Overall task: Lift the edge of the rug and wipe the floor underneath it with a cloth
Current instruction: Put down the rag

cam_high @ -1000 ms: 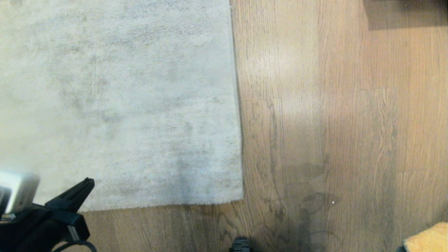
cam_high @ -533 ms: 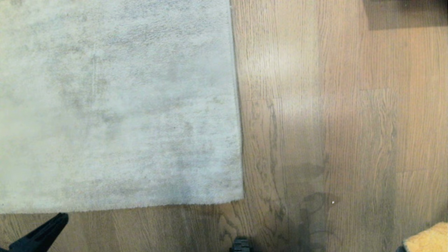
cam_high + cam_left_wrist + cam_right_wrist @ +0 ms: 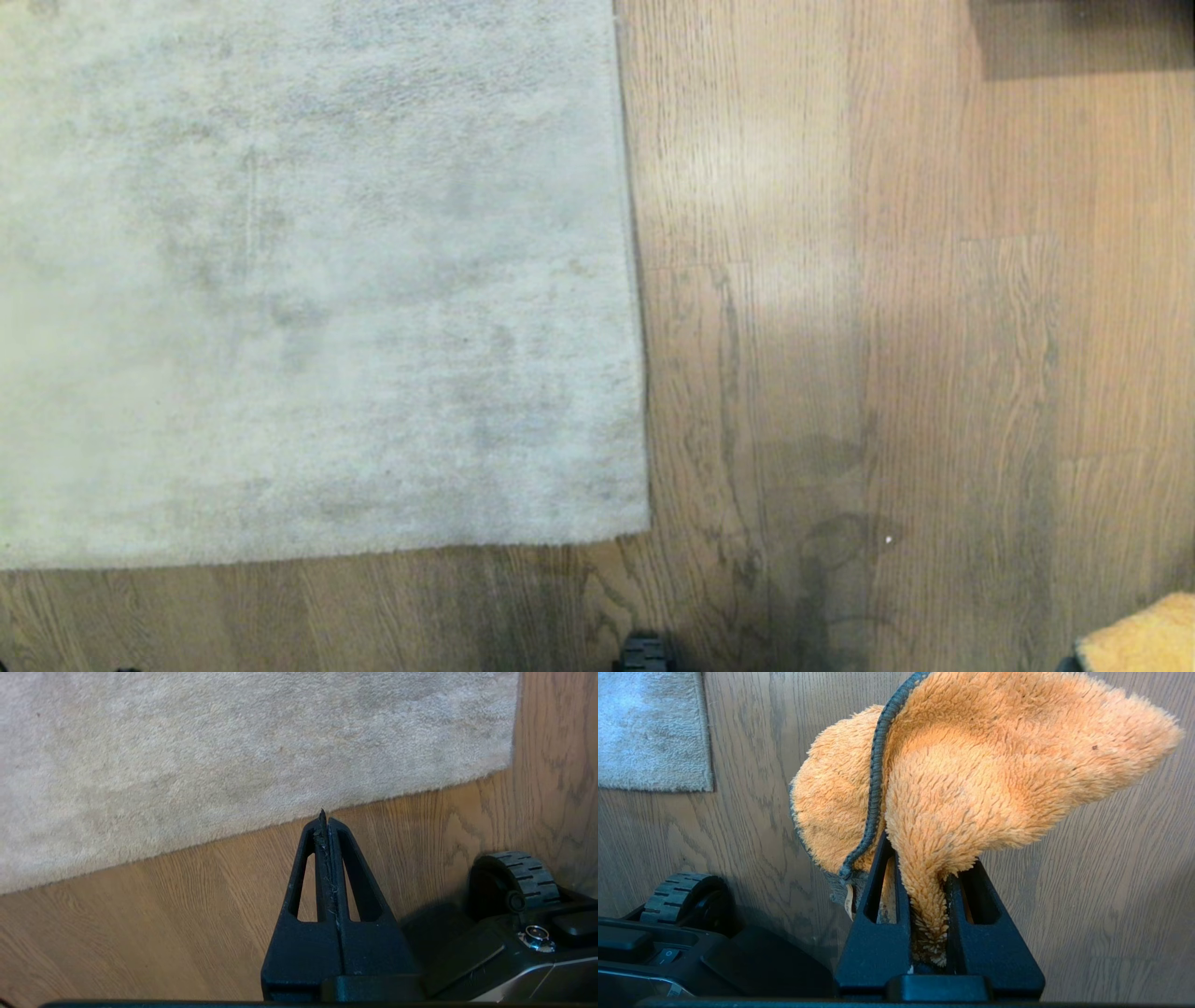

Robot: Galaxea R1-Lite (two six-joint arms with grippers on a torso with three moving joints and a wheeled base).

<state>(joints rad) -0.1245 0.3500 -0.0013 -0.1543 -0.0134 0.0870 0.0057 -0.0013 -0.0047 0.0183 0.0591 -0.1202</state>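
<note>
The light grey rug [image 3: 317, 280] lies flat on the brown plank floor [image 3: 915, 373], its near edge [image 3: 327, 553] and right corner [image 3: 644, 527] down on the boards. My left gripper [image 3: 325, 817] is shut and empty, hovering over bare floor just short of the rug edge [image 3: 261, 826]; it is out of the head view. My right gripper [image 3: 924, 877] is shut on the orange fluffy cloth [image 3: 980, 770], which bunches above the black fingers [image 3: 882, 905]. A corner of the cloth [image 3: 1144, 639] shows at the head view's bottom right.
My base and a ribbed black wheel [image 3: 518, 882] sit close beside the left gripper; the same base and wheel [image 3: 686, 900] appear in the right wrist view. A dark shape [image 3: 1083, 37] lies at the far right of the floor.
The left arm has pulled back off the rug's near left part and dropped out of the head view's bottom left corner. The rug, cloth and right arm have not moved.
</note>
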